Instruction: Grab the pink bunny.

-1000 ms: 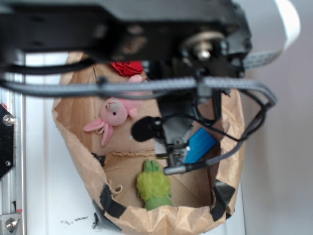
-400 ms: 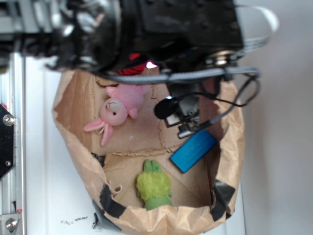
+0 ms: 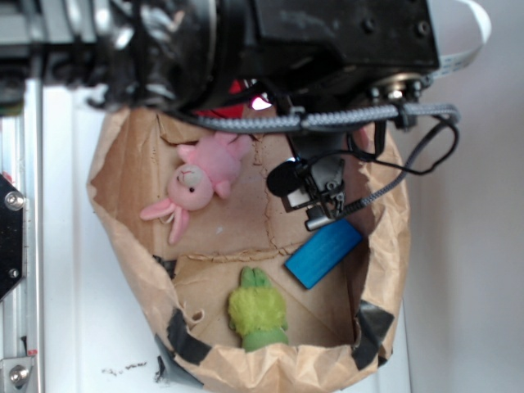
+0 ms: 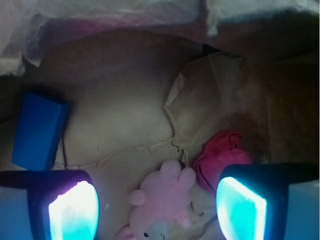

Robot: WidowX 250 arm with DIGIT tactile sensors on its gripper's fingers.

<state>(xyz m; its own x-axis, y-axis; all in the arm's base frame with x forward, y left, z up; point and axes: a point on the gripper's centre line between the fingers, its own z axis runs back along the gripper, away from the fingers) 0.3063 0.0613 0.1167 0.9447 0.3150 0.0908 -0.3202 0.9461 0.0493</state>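
Wrist view | gripper (image 4: pixel 157 205) spread wide, empty, hovering over paper-bag floor (image 4: pixel 125 125) | pink bunny (image 4: pixel 162 205) lying between the pads, just below | red wad (image 4: pixel 220 157) touching bunny's side | likely light, soft, squashy; best pinched across plump torso, not floppy ears

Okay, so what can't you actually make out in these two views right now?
- Small light pink plush bunny: the wrist view's bottom edge cuts off its head.
- Bright red crumpled wad: mostly hidden behind the black arm in the exterior view.
- Pincer: in the wrist view only the two glowing pads show, spread apart; the exterior view shows only parts of it, behind cabling and arm.
- Fuzzy lime-green plush toy: outside the wrist view.
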